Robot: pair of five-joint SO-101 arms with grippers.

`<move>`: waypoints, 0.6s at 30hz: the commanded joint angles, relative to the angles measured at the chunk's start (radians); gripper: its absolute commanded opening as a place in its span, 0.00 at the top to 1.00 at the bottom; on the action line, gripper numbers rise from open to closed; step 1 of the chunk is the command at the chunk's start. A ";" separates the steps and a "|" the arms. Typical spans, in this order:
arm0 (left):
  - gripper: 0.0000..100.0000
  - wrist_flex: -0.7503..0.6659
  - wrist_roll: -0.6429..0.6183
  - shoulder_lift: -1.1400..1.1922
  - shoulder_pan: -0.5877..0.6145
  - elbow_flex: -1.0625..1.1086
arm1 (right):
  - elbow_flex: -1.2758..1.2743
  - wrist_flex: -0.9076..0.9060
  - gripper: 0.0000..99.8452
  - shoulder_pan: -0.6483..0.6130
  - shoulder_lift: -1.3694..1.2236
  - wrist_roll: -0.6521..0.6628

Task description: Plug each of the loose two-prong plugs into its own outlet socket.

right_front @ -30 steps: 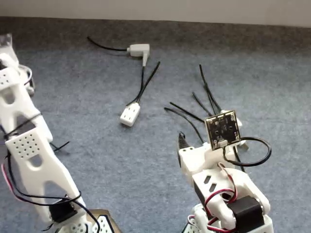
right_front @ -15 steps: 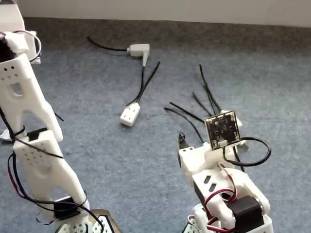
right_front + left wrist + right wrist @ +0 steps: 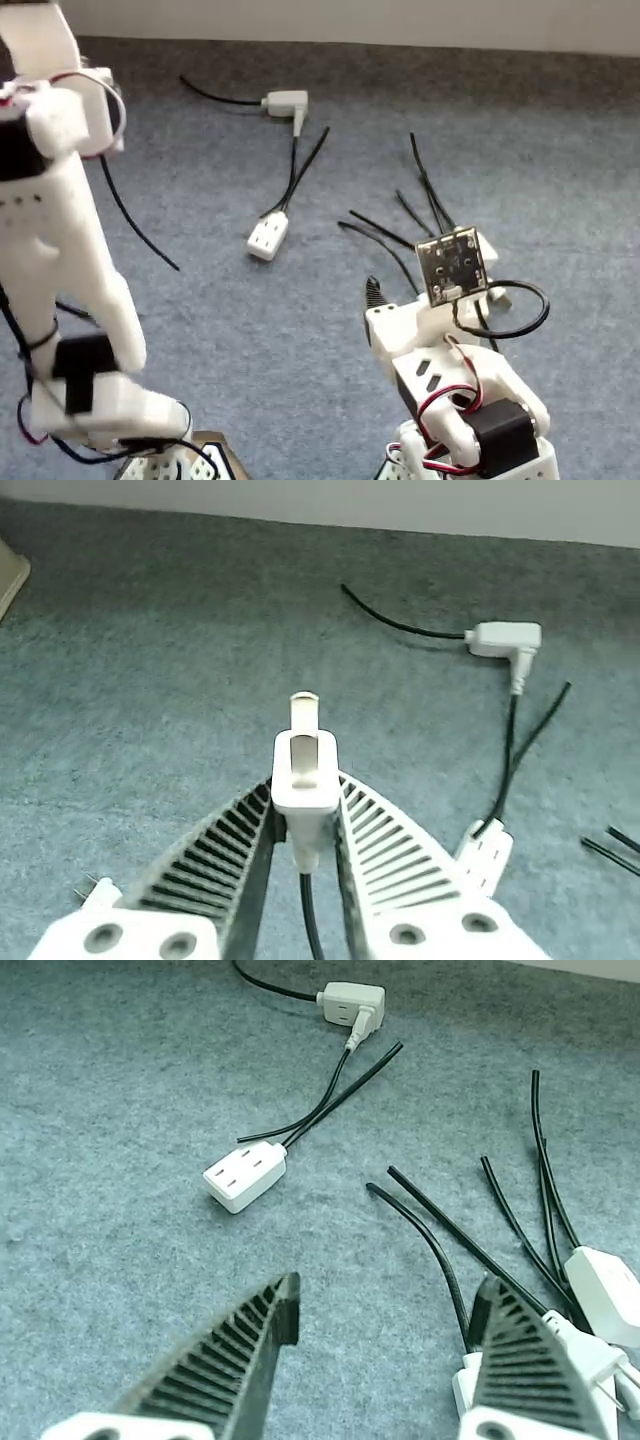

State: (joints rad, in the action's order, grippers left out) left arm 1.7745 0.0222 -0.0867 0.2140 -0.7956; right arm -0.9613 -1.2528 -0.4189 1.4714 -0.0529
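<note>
My left gripper (image 3: 303, 792) is shut on a white two-prong plug (image 3: 303, 765), held above the carpet with its prongs pointing away and its black cord (image 3: 138, 228) hanging down. A white outlet socket (image 3: 268, 237) (image 3: 485, 846) (image 3: 245, 1175) lies on the carpet mid-table. A second white socket block (image 3: 285, 102) (image 3: 506, 638) (image 3: 352, 1002) lies farther back, with a cord plugged in at its side. My right gripper (image 3: 385, 1330) hangs open over the carpet, short of the nearer socket. Two loose white plugs (image 3: 603, 1295) lie beside its finger.
Several loose black cords (image 3: 420, 195) fan out on the grey carpet (image 3: 200, 320) near the right arm. The left arm (image 3: 60, 250) stands tall at the left edge. A pale wall runs along the far edge.
The left arm has swung up and toward the far edge, lifting the plug so its cord now trails across the carpet. The right arm has hardly shifted.
</note>
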 commanded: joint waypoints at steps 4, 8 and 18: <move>0.99 -0.014 -0.002 -0.375 -0.228 0.341 | 0.002 0.012 0.72 0.012 0.004 0.012; 0.99 -0.135 -0.008 -0.539 -0.309 0.556 | 0.005 0.012 0.72 0.012 0.004 0.012; 0.99 -0.655 -0.221 -1.113 -0.602 1.208 | 0.012 0.008 0.72 0.084 0.004 0.011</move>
State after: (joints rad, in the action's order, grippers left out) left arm 1.3111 -0.1343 -1.0134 -0.3000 0.2355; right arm -0.9613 -1.2528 -0.3928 1.4714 -0.0529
